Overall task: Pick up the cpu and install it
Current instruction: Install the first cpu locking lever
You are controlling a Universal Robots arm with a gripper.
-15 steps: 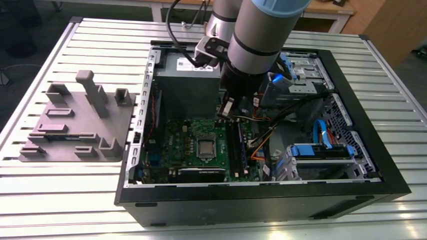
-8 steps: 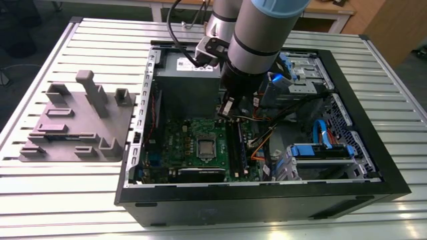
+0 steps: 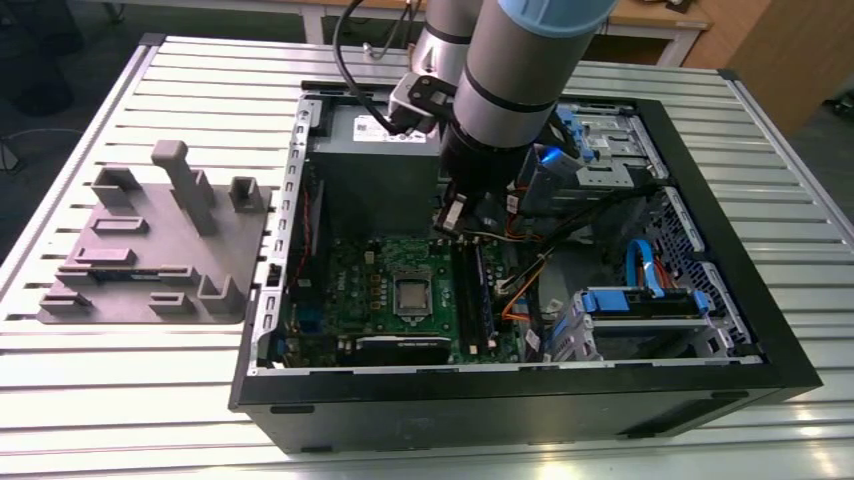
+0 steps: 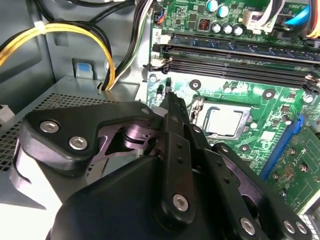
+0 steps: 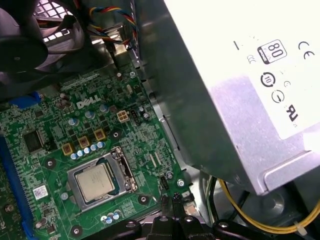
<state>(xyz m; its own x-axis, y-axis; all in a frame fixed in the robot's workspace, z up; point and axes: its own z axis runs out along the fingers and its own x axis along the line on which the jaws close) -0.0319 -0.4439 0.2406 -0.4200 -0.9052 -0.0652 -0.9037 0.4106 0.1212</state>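
Cpu (image 5: 97, 181) lies flat in socket (image 5: 126, 175), prob. seated, so gripper (image 5: 170, 200) hangs just beside it, fingers pinched together w/ nothing held.

Robotics workshop, slatted aluminium worktable (image 3: 120, 400), opened computer case (image 3: 534, 400), grey fixture tray (image 3: 134, 270), wooden bench (image 3: 654, 25) behind

The computer case (image 3: 787, 370) is lying open on the counter (image 3: 134, 400), with a fixture block (image 3: 147, 250) sitting beside it on the exterior view's left. Inside, the cpu (image 5: 97, 181) is sitting in the socket (image 5: 107, 159) on the motherboard (image 3: 360, 275), and the gripper (image 5: 170, 200) is hovering between socket and power supply (image 3: 374, 170).
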